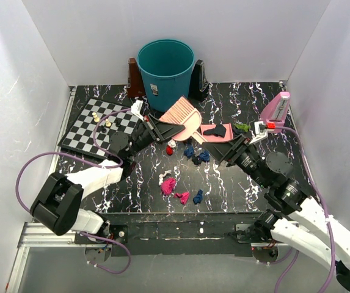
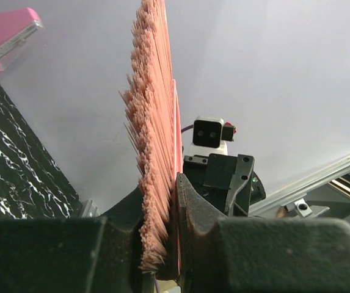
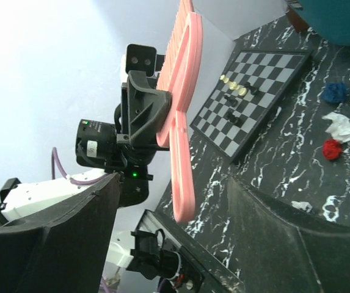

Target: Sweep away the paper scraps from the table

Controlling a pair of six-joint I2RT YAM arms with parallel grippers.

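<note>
The small crumpled paper scraps (image 1: 189, 151) lie loose on the black, white-veined marble-look table (image 1: 223, 183), in the stretch between the two grippers and back toward the arm bases. Two dark blue wads sit just off the tip of the right gripper (image 1: 226, 145), and a red and a white one just off the left gripper (image 1: 155, 129). Magenta wads and another blue one lie nearer the bases, and a green one lies beyond the right gripper. The left gripper is clamped narrow on a pink-backed hand brush (image 1: 181, 115) with peach bristles. Its wrist view shows the bristles and pink back pinched between the fingers (image 2: 205, 213), the bristle tips touching nothing there. The hand brush fans out past the gripper toward a round teal plastic bin (image 1: 165, 61). The right gripper's dark fingers (image 3: 52, 238) stand wide apart, nothing held between them in its own view. From above, its tip sits at the end of the hand brush's handle; whether they touch cannot be told. A black-and-white chessboard (image 1: 92, 125) with small pieces lies on the left gripper's outer side. A pink stapler-like object (image 1: 277, 108) stands behind the right gripper.
</note>
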